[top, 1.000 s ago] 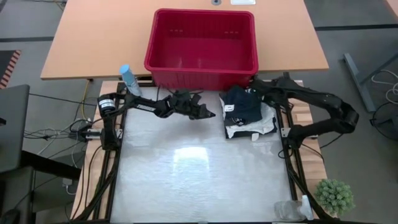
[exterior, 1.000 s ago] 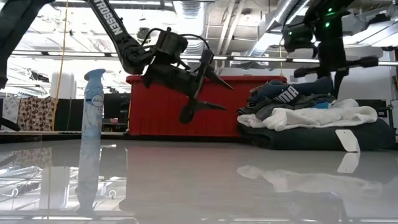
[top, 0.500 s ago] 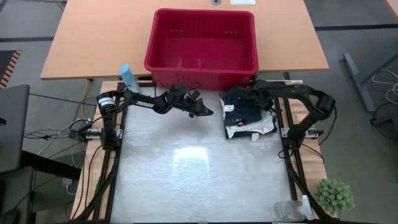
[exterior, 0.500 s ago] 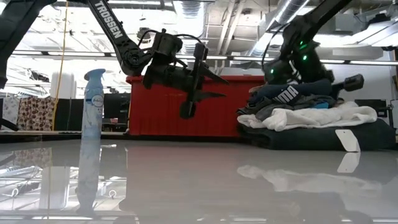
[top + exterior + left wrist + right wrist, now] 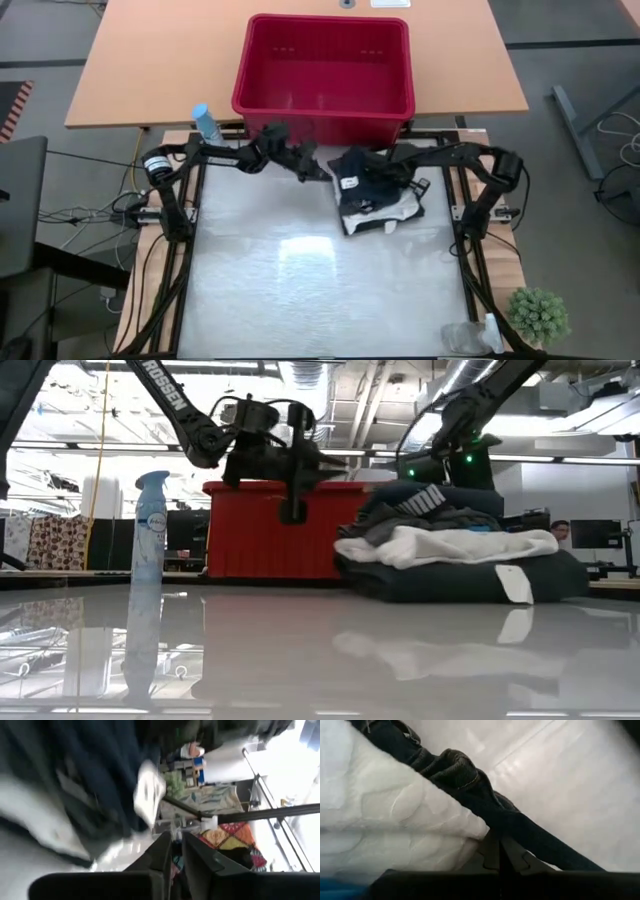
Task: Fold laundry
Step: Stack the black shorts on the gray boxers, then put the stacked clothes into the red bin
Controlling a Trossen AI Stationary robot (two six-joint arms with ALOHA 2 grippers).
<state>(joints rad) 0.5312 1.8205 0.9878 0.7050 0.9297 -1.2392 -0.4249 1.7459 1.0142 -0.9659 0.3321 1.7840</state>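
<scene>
The laundry (image 5: 378, 188) sits stacked on the tabletop (image 5: 320, 290) before the red basket (image 5: 325, 70). The right hand (image 5: 392, 170), pressed together, is low at its side; the left hand (image 5: 318, 172), nearly closed, hovers empty just beside it. "PUMA" shows on 1 garment.

The table (image 5: 300, 290) had a glossy, mirror-smooth sheet; the laundry (image 5: 378, 185) was soft matt cloth, the white garment (image 5: 380, 820) quilted; the basket (image 5: 325, 70) was slotted red plastic.

High cam looks straight down on the table (image 5: 300, 290), low cam sits level at tabletop facing the room, wrist cams are close-up; all share the clothes pile (image 5: 375, 185).
</scene>
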